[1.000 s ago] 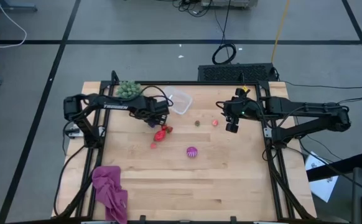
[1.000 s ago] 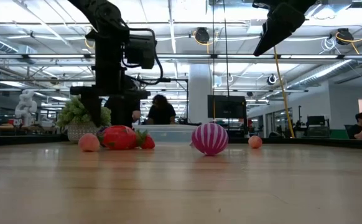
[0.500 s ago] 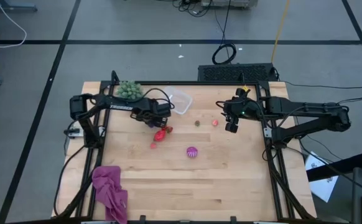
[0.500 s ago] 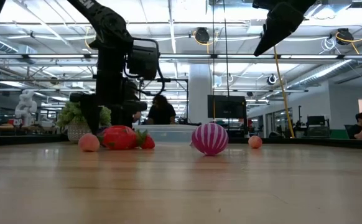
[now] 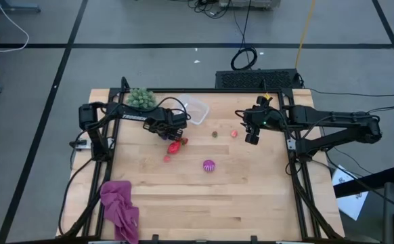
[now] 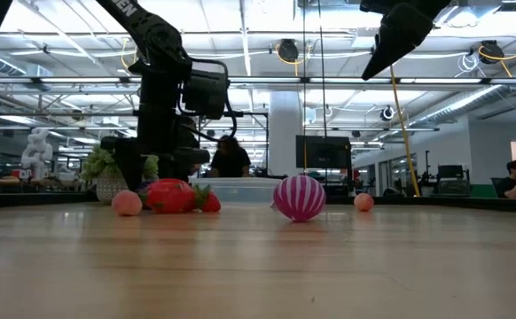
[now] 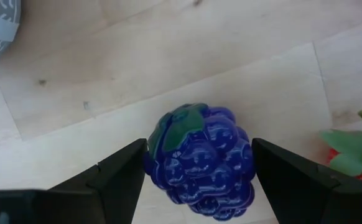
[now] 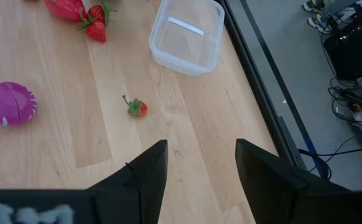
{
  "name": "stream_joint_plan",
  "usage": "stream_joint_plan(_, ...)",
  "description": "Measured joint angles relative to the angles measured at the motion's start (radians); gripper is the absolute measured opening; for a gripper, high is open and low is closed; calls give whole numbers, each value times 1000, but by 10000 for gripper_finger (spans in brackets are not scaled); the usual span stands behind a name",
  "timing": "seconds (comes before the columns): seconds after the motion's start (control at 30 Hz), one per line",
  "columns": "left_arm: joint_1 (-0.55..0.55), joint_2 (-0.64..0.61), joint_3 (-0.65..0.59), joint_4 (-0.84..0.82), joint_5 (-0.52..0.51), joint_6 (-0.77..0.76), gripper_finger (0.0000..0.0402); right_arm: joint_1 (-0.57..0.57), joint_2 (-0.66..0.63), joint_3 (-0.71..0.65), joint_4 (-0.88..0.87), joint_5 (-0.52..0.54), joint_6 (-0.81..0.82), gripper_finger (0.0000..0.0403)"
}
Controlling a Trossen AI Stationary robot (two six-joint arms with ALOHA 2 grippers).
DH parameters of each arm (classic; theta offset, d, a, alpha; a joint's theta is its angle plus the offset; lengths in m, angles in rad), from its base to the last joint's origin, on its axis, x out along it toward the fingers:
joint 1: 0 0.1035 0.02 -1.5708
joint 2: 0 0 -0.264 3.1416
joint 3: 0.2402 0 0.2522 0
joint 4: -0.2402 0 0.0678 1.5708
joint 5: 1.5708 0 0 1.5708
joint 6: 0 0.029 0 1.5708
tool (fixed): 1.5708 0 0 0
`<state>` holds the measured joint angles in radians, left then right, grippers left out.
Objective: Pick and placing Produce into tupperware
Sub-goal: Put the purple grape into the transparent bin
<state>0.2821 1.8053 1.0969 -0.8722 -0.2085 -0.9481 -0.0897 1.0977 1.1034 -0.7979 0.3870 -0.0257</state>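
In the left wrist view a blue-purple berry (image 7: 199,163) with a green cap lies on the table between the fingers of my open left gripper (image 7: 199,168). In the high view that gripper (image 5: 172,131) hangs low, just on the near side of the clear tub (image 5: 197,110), and hides the berry. Red pieces (image 5: 177,144), a pink one (image 5: 168,158), a magenta-striped ball (image 5: 208,165), a brown bit (image 5: 214,134) and a small strawberry (image 5: 234,133) lie on the wood. My right gripper (image 5: 252,139) waits open, high above the table's right side. My left gripper comes down from above with one finger (image 7: 128,171) close on each side of the berry's widest part (image 7: 159,158). I cannot tell whether the fingers touch it. The berry rests on the table.
A green plant (image 5: 140,98) in its pot stands at the far left corner, and a magenta cloth (image 5: 119,207) lies at the near left. A strawberry (image 7: 355,149) sits just beside my left gripper. Bare wood spreads over the near half. People show in the room behind.
My left gripper has come down toward the table over the berry, as the low view shows. The produce and the tub have stayed in place.
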Motion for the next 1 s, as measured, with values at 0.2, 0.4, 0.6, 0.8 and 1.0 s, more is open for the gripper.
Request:
stream_joint_plan(0.2,0,0,0,0,0,0,274,0,0,0,0,0,0,180)
stream_joint_plan(0.4,0,-3,2,0,-2,30,216,0,0,0,0,0,0,180)
stream_joint_plan(0.6,0,-8,2,-7,-3,34,228,0,0,0,0,0,0,180)
stream_joint_plan(0.8,0,-74,0,-55,-17,29,248,0,0,0,0,0,0,180)
stream_joint_plan(1.0,0,-193,0,-51,-38,19,236,0,0,0,12,0,0,180)
